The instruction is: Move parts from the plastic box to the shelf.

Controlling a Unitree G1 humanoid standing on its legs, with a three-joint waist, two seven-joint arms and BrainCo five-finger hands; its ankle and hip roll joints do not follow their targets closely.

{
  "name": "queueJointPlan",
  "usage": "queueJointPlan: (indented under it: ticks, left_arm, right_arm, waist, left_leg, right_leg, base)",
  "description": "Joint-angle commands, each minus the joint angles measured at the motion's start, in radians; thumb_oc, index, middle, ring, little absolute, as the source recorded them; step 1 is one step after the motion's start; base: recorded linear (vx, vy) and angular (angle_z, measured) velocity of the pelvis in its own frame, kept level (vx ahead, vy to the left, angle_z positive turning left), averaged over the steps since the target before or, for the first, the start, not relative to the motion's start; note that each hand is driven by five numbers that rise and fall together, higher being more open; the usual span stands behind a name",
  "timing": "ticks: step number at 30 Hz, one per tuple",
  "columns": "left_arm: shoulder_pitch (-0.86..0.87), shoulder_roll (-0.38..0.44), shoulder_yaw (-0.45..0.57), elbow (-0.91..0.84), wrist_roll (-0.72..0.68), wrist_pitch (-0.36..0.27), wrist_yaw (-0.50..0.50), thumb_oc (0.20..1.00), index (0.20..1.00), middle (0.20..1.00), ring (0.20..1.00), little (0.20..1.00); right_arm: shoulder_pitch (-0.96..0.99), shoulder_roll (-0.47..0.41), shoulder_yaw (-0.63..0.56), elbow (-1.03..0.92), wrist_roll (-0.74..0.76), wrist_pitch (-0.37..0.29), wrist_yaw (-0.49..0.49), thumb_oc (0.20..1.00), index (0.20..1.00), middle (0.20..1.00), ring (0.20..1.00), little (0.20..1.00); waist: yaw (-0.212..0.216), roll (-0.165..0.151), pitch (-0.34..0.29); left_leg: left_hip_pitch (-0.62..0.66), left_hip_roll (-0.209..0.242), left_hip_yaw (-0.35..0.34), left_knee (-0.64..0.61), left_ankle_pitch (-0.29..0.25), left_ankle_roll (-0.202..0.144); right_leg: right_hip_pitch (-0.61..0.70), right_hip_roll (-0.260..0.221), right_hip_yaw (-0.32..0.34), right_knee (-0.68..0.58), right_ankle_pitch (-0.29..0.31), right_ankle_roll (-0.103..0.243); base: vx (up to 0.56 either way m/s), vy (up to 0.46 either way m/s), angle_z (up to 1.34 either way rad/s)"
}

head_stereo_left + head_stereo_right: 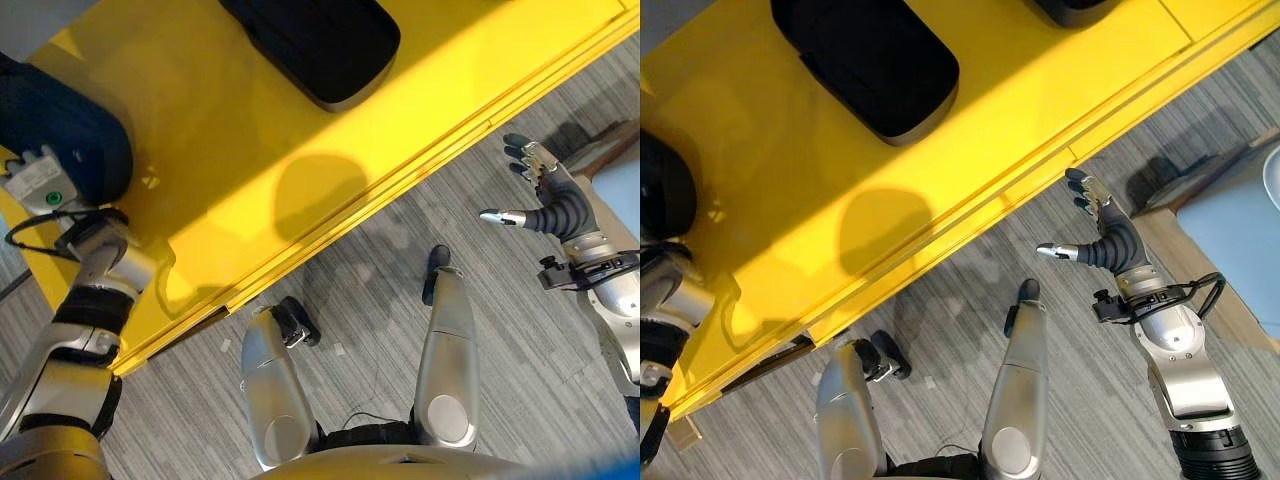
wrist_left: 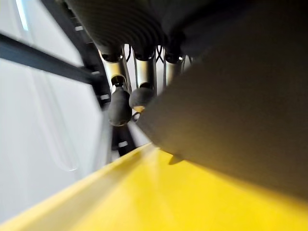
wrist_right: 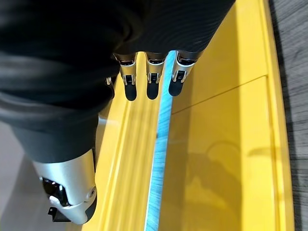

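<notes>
Left hand (image 2: 132, 98): fingers go behind a dark part (image 1: 60, 130) on the yellow shelf (image 1: 250, 150), grip can't be told. That part is cut by the frame's left edge. A 2nd dark part (image 1: 865, 65) is cut at the top edge. A 3rd (image 1: 1070, 10) shows just a sliver at the top. Pale blue thing (image 1: 1230, 240) far right runs off frame, can't tell what.

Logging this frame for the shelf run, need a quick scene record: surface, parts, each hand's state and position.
surface: yellow shelf, running diagonally above grey carpet floor
parts on shelf: dark part lying near the far edge; second dark part at the left end
left hand: on the second dark part, fingers against it; grip cannot be told
right hand: open, fingers spread, holding nothing, over the floor off the shelf's front edge
</notes>
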Motion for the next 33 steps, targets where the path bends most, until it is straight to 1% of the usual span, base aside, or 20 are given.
queueJointPlan:
  ticks: [1,6,7,8,10,15,17,18,19,21,22,26,28,30,33]
  left_arm:
    - [0.003,0.035,0.036,0.047,0.073,-0.021,0.019,0.2,0.2,0.2,0.2,0.2]
    - [0.07,-0.003,0.068,0.015,0.139,-0.061,0.033,0.2,0.2,0.2,0.2,0.2]
    - [0.071,-0.003,0.069,0.015,0.139,-0.06,0.033,0.2,0.2,0.2,0.2,0.2]
    - [0.084,-0.014,0.072,0.016,0.154,-0.08,0.033,0.2,0.2,0.2,0.2,0.2]
    - [0.095,-0.03,0.073,0.022,0.181,-0.091,0.039,0.2,0.2,0.2,0.2,0.2]
    - [0.097,-0.046,0.066,0.031,0.206,-0.096,0.053,0.2,0.2,0.2,0.2,0.2]
    - [0.063,-0.045,0.057,0.047,0.237,-0.126,0.051,0.2,0.2,0.2,0.2,0.2]
    - [0.062,-0.045,0.057,0.047,0.238,-0.126,0.05,0.2,0.2,0.2,0.2,0.2]
    - [0.048,-0.046,0.049,0.046,0.257,-0.15,0.049,0.2,0.2,0.2,0.2,0.2]
    - [0.044,-0.046,0.047,0.048,0.26,-0.152,0.048,0.2,0.2,0.2,0.2,0.2]
    - [0.034,-0.06,0.018,0.041,0.303,-0.191,0.056,0.2,0.2,0.2,0.2,0.2]
    - [0.035,-0.062,0.016,0.039,0.312,-0.196,0.055,0.2,0.2,0.2,0.2,0.2]
    - [0.052,-0.072,-0.016,0.006,0.358,-0.207,0.053,0.2,0.2,0.2,0.2,0.2]
    - [0.073,-0.079,-0.036,-0.018,0.406,-0.217,0.031,0.2,0.2,0.2,0.2,0.2]
    - [0.088,-0.089,-0.048,-0.02,0.414,-0.229,0.04,0.2,0.2,0.2,0.2,0.2]
  right_arm:
    - [-0.019,-0.012,-0.03,-0.009,0.014,-0.059,-0.028,1.0,1.0,1.0,1.0,1.0]
    - [-0.032,-0.001,-0.009,-0.003,0.007,-0.065,-0.057,1.0,1.0,1.0,1.0,1.0]
    - [-0.032,-0.001,-0.008,-0.003,0.007,-0.065,-0.057,1.0,1.0,1.0,1.0,1.0]
    - [-0.039,0.003,-0.001,0.004,0.004,-0.069,-0.063,1.0,1.0,1.0,1.0,1.0]
    - [-0.045,0.005,0.004,0.01,0.004,-0.069,-0.065,1.0,1.0,1.0,1.0,1.0]
    - [-0.056,0.006,0.021,0.026,-0.001,-0.073,-0.077,1.0,1.0,1.0,1.0,1.0]
    - [-0.07,0.001,0.037,0.035,-0.006,-0.07,-0.094,1.0,1.0,1.0,1.0,1.0]
    - [-0.07,0.001,0.037,0.035,-0.006,-0.07,-0.094,1.0,1.0,1.0,1.0,1.0]
    - [-0.071,-0.002,0.039,0.037,-0.003,-0.073,-0.095,1.0,1.0,1.0,1.0,1.0]
    - [-0.071,-0.002,0.037,0.038,-0.002,-0.073,-0.095,1.0,1.0,1.0,1.0,1.0]
    - [-0.07,0.002,0.045,0.045,0.001,-0.087,-0.098,1.0,1.0,1.0,1.0,1.0]
    - [-0.069,0.002,0.046,0.047,0.001,-0.09,-0.097,1.0,1.0,1.0,1.0,1.0]
    - [-0.072,0.008,0.058,0.058,0.0,-0.099,-0.103,1.0,1.0,1.0,1.0,1.0]
    - [-0.072,0.014,0.068,0.067,-0.002,-0.106,-0.114,1.0,1.0,1.0,1.0,1.0]
    - [-0.068,0.015,0.074,0.071,-0.003,-0.117,-0.12,1.0,1.0,1.0,1.0,1.0]
  waist:
    - [-0.001,-0.015,-0.037]
    - [0.017,-0.013,-0.037]
    - [0.016,-0.013,-0.037]
    - [0.024,-0.01,-0.037]
    - [0.026,-0.009,-0.037]
    - [0.028,-0.007,-0.037]
    - [0.025,-0.008,-0.037]
    - [0.026,-0.008,-0.037]
    - [0.022,-0.01,-0.037]
    - [0.023,-0.009,-0.037]
    - [0.021,-0.012,-0.037]
    - [0.022,-0.012,-0.037]
    - [0.026,-0.012,-0.037]
    - [0.031,-0.011,-0.037]
    - [0.034,-0.01,-0.037]
  left_leg:
    - [0.036,-0.087,0.049,-0.099,0.009,0.074]
    - [0.04,-0.103,0.036,-0.135,0.028,0.07]
    - [0.04,-0.103,0.036,-0.135,0.028,0.07]
    - [0.046,-0.108,0.034,-0.148,0.034,0.069]
    - [0.056,-0.113,0.035,-0.159,0.038,0.068]
    - [0.06,-0.116,0.032,-0.166,0.043,0.067]
    - [0.058,-0.114,0.034,-0.167,0.047,0.067]
    - [0.058,-0.114,0.034,-0.167,0.047,0.067]
    - [0.06,-0.114,0.037,-0.168,0.047,0.068]
    - [0.061,-0.114,0.037,-0.169,0.047,0.068]
    - [0.069,-0.113,0.039,-0.17,0.047,0.068]
    - [0.071,-0.113,0.039,-0.172,0.048,0.068]
    - [0.073,-0.113,0.038,-0.172,0.048,0.067]
    - [0.072,-0.114,0.036,-0.165,0.042,0.068]
    - [0.07,-0.113,0.034,-0.164,0.041,0.069]
  right_leg:
    - [-0.054,0.014,0.048,0.041,0.039,0.02]
    - [-0.038,0.013,0.032,0.004,0.041,0.022]
    - [-0.038,0.013,0.032,0.003,0.041,0.022]
    - [-0.028,0.009,0.027,-0.013,0.041,0.022]
    - [-0.015,0.006,0.021,-0.027,0.046,0.023]
    - [-0.008,0.003,0.02,-0.037,0.051,0.023]
    - [-0.009,-0.001,0.022,-0.038,0.052,0.023]
    - [-0.01,-0.001,0.022,-0.038,0.052,0.023]
    - [-0.006,-0.001,0.02,-0.041,0.051,0.023]
    - [-0.005,-0.001,0.02,-0.042,0.051,0.023]
    - [0.004,-0.002,0.014,-0.048,0.049,0.023]
    - [0.007,-0.002,0.012,-0.05,0.048,0.023]
    - [0.015,-0.004,0.006,-0.054,0.042,0.024]
    - [0.016,-0.006,0.002,-0.051,0.04,0.025]
    - [0.017,-0.007,0.001,-0.052,0.037,0.026]
  base:
    - [-0.07,-0.068,0.05]
    - [-0.06,-0.049,0.04]
    - [-0.06,-0.033,0.04]
    - [-0.04,-0.017,0.01]
    - [-0.03,-0.012,0.0]
    - [0.0,-0.001,0.01]
    - [-0.04,-0.006,0.01]
    - [0.0,0.0,0.0]
    - [0.0,0.0,0.0]
    - [0.0,0.0,0.0]
    - [0.0,0.0,0.0]
    - [0.0,0.0,0.0]
    - [0.01,-0.017,0.0]
    - [0.0,0.0,0.0]
    - [0.0,0.0,0.0]
